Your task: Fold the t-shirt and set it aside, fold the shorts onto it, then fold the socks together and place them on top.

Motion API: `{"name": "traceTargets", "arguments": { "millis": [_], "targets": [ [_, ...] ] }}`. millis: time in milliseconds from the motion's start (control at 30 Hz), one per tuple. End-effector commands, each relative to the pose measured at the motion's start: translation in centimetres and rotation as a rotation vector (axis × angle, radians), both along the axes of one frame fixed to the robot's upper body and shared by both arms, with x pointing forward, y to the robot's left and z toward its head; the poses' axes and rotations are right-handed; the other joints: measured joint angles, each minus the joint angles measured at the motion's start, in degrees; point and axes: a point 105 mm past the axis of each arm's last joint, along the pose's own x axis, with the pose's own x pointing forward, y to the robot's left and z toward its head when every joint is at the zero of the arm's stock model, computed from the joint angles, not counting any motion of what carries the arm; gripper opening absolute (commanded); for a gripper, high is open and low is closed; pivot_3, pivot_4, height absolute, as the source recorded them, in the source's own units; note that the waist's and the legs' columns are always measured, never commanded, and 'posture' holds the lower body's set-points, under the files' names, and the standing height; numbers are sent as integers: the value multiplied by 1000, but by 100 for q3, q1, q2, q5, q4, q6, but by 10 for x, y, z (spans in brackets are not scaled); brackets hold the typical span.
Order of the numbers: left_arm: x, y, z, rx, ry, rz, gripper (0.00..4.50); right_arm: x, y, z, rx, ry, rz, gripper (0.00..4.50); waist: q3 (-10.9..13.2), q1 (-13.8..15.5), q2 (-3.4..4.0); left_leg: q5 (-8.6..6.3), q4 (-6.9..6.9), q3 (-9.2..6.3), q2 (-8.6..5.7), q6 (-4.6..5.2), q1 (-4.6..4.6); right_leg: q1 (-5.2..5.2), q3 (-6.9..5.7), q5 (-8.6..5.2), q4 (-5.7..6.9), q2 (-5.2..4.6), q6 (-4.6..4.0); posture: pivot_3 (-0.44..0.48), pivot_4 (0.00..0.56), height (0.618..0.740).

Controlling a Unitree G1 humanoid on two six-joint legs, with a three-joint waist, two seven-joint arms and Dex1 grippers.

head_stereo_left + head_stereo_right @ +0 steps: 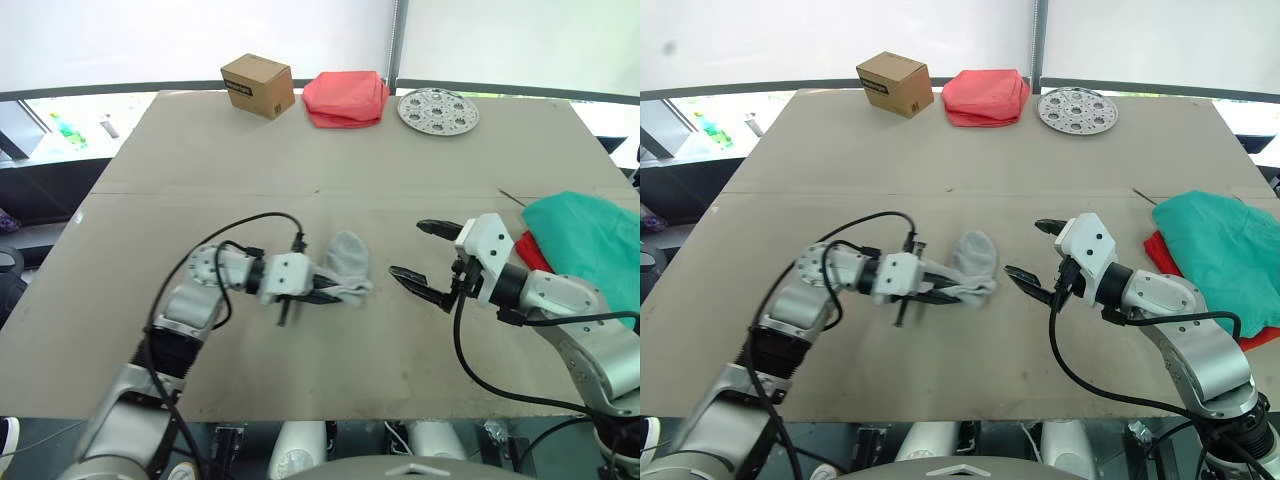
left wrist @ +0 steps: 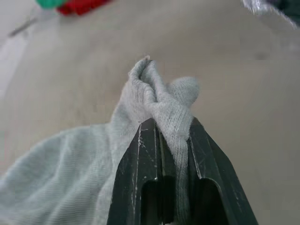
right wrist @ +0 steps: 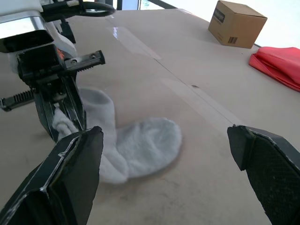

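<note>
The light grey socks (image 1: 347,262) lie bunched on the table's middle, with my left gripper (image 1: 330,293) shut on their near edge. The knit is pinched between the left fingers (image 2: 145,164). My right gripper (image 1: 407,249) is open just to the right of the socks, a short gap away, with nothing between its fingers (image 3: 70,178). At the right edge of the table, the teal-green shorts (image 1: 590,245) lie on top of the red t-shirt (image 1: 532,252). Only a strip of the t-shirt shows from under them.
Along the far edge of the table (image 1: 200,180) stand a cardboard box (image 1: 258,85), a folded salmon-pink cloth (image 1: 346,98) and a round perforated metal plate (image 1: 438,110). A faint seam crosses the tabletop behind the grippers.
</note>
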Motion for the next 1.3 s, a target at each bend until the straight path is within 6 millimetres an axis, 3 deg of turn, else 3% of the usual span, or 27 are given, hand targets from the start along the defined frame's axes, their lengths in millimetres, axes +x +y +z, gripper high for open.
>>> {"name": "traceTargets", "arguments": {
  "millis": [33,167,233,267,400,533,833,1133,1300],
  "targets": [
    [3,-22,2,-3,32,23,24,-2,-4,14,1,-63,0,4500,-1,-6,-2,0,0,0,-1,0,0,0,1,1,1,3,1,0,150,740],
    [7,-26,8,-54,103,94,1890,-5,-5,14,-7,-61,-6,4500,-1,-23,-2,0,-1,1,6,-2,4,-3,10,2,8,19,-1,0,150,740],
    [6,-13,15,-86,153,153,3049,-7,-10,12,-14,-53,-12,4500,-1,-27,-2,0,-3,-2,13,-3,5,-4,9,3,10,26,-2,0,150,740],
    [2,-1,20,-98,197,178,3351,-9,-13,11,-18,-45,-17,4500,-1,-32,-2,0,-6,-2,16,-4,6,-6,10,3,10,28,-3,0,150,740],
    [-10,33,34,-127,292,231,3351,-12,-21,3,-33,-19,-35,4500,-1,-51,0,0,-9,-8,25,-6,11,-6,8,-2,14,27,1,0,150,740],
    [-13,41,27,-80,300,217,3351,-16,-20,-3,-31,-1,-39,4500,0,8,1,-1,-6,-7,12,-5,10,-5,1,-13,12,8,-12,0,150,740],
    [-15,4,-3,18,217,83,3351,-26,-9,-16,-73,23,-25,4500,-3,-6,-3,0,0,-9,-11,-2,8,0,8,-3,18,-7,-16,0,150,740],
    [-5,-16,-9,7,178,9,3351,-32,-14,-20,-111,25,-49,4500,-4,-2,-5,0,0,-10,-9,-1,6,-3,6,-3,19,2,0,0,150,740],
    [-1,-17,-7,32,142,-43,3351,-34,-16,-20,-121,20,-63,4500,-5,-1,-6,-1,4,-11,-16,0,6,-2,7,-4,19,-5,-1,0,150,740]
  ]
}}
